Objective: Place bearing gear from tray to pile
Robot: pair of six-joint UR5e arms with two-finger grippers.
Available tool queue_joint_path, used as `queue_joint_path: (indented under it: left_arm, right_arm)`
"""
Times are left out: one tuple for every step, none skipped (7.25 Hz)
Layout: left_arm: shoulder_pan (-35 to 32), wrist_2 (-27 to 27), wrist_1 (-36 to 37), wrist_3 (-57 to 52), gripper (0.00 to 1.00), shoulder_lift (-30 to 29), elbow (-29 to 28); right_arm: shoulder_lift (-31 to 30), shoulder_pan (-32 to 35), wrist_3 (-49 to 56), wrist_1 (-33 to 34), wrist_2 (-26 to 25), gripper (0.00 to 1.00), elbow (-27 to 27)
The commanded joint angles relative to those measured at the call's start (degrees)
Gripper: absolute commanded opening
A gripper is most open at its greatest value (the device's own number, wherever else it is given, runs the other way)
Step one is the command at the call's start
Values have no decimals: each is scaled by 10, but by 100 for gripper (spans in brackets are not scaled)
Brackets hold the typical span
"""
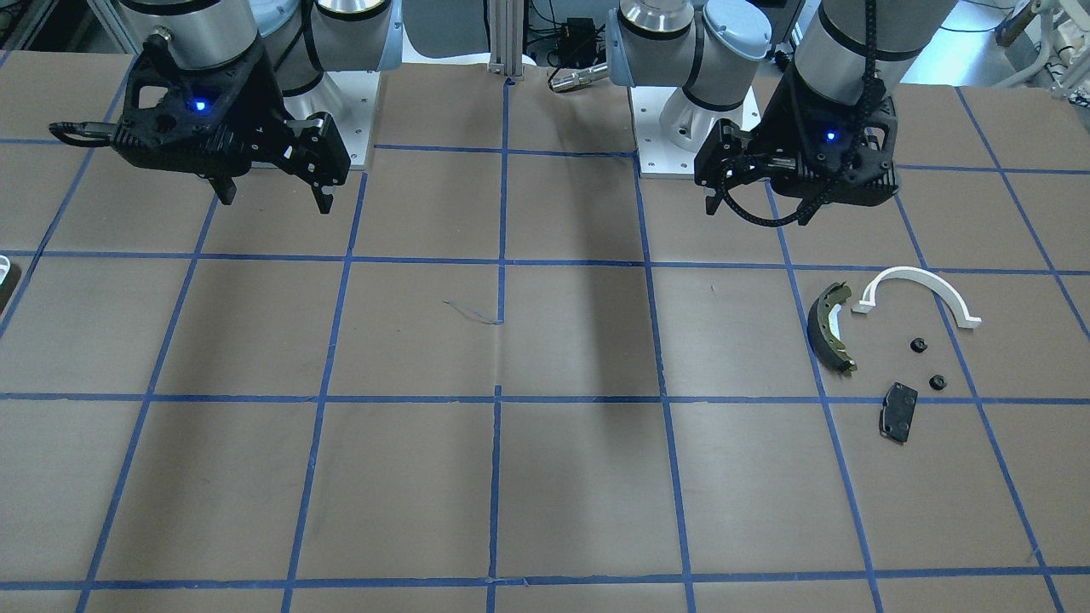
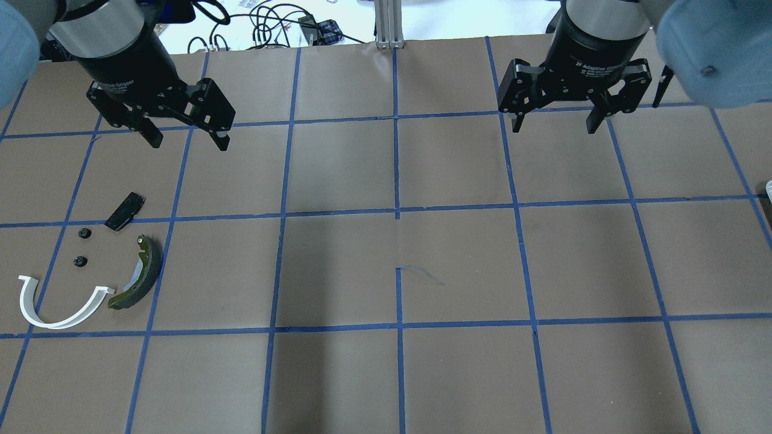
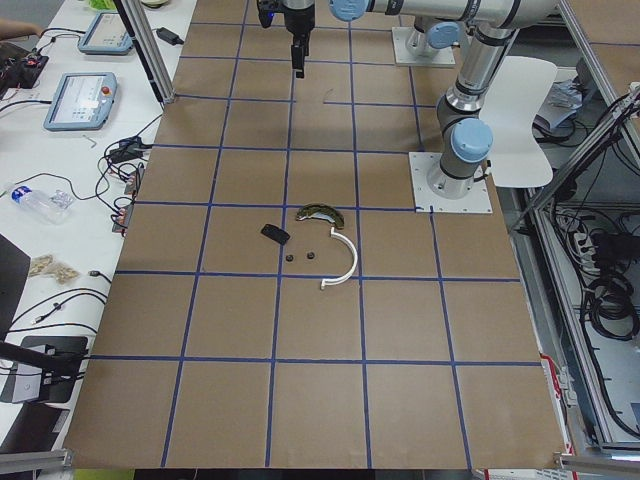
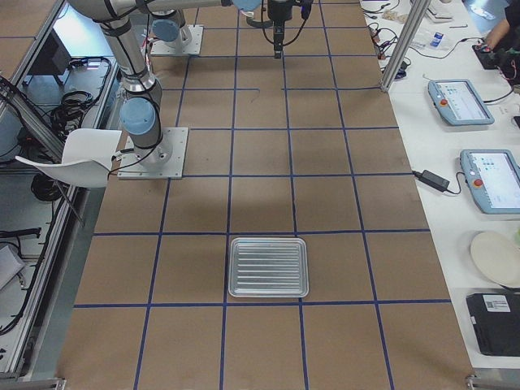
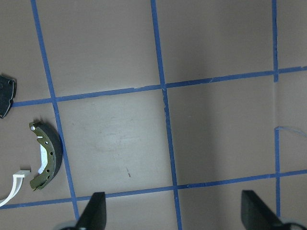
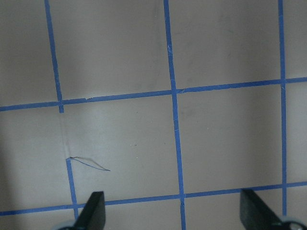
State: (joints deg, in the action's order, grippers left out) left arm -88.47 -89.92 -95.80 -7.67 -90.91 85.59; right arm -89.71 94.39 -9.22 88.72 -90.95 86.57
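The pile lies at the table's left: an olive brake shoe (image 2: 140, 274), a white half-ring arc (image 2: 54, 307), a flat black pad (image 2: 125, 211) and two small black bearing gears (image 2: 84, 232). It also shows in the front-facing view, with the gears (image 1: 918, 345) between arc and pad. The tray (image 4: 268, 266) is a ribbed silvery pan that looks empty; only a corner sliver of it (image 2: 767, 191) shows overhead. My left gripper (image 2: 189, 143) is open and empty, hovering beyond the pile. My right gripper (image 2: 555, 127) is open and empty, hovering over bare table.
Brown paper with a blue tape grid covers the table (image 2: 398, 265). The brake shoe (image 5: 45, 155) and a pad corner (image 5: 5, 96) show at the left of the left wrist view. The right wrist view shows only paper (image 6: 216, 143). The arm bases (image 1: 681, 128) stand at the robot's edge.
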Motion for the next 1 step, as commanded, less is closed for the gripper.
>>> queue_joint_path:
  left_arm:
    - [0,0,1,0,100,4,4]
  right_arm:
    - [0,0,0,0,1,100,0]
